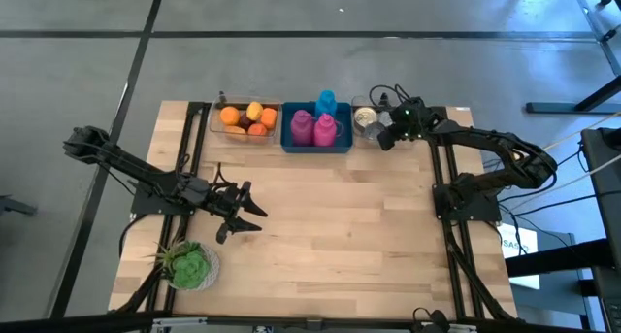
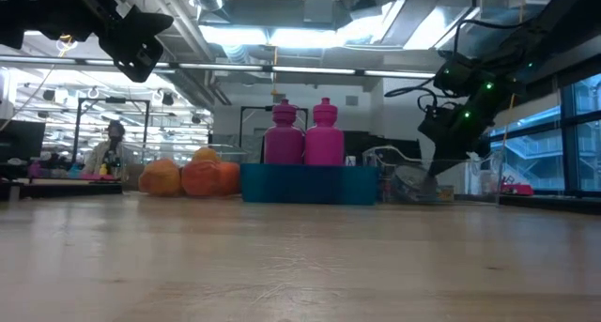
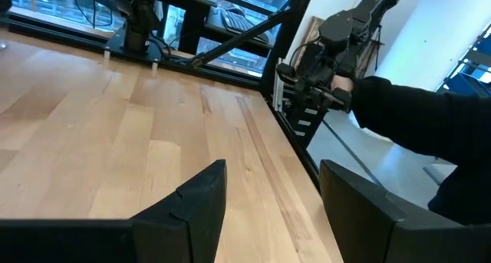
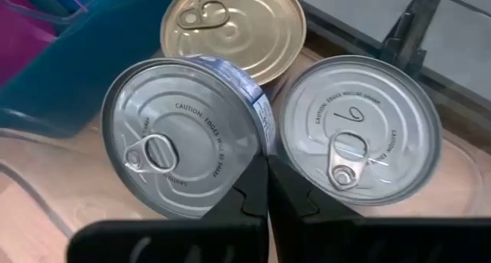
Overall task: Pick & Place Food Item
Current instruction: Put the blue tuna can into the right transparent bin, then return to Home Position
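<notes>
The cans [image 1: 366, 119] sit in a clear tray [image 1: 361, 131] at upper centre-right of the high view, just right of the blue bin [image 1: 315, 139]. The right wrist view shows three, all with lids facing up, two upright and one tilted: a tilted silver can [image 4: 180, 144] with a blue label band, a second silver can [image 4: 357, 129] beside it, and a gold can [image 4: 234, 29] behind them, the three packed close together. Each lid carries a ring pull; on both silver lids the pull lies toward the camera, on the gold lid toward the far left. The right gripper [image 4: 267, 188] hovers over the seam between the two silver cans, its fingers [image 4: 247, 198] pressed together and holding nothing. The left gripper [image 1: 243, 209] hangs over bare table [image 1: 349, 226] at centre-left of the high view, fingers [image 3: 201, 198] parted and empty. Two pink bottles [image 1: 312, 127] stand in the bin, oranges [image 1: 247, 117] in a tray to its left, and a potted green succulent stands at lower left.
</notes>
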